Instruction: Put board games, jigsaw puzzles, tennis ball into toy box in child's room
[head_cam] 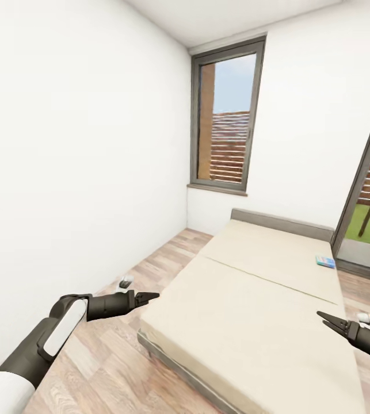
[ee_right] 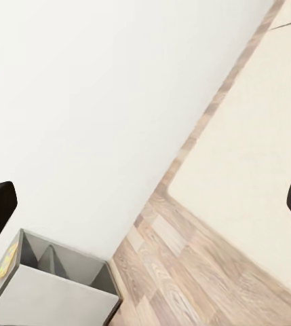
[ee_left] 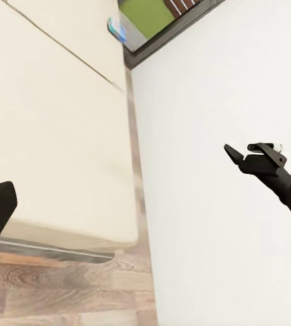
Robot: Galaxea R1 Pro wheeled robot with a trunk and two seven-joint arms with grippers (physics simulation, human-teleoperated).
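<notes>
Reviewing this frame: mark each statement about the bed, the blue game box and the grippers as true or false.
1. A small blue game box lies on the bed near its far right edge. True.
2. The left gripper holds the blue box. False: it is empty, over the floor beside the bed.
3. The right gripper is over the mattress, holding nothing. True.
4. Three game boxes lie on the bed. False: one is visible.
5. The floor is carpeted. False: wood planks.
</notes>
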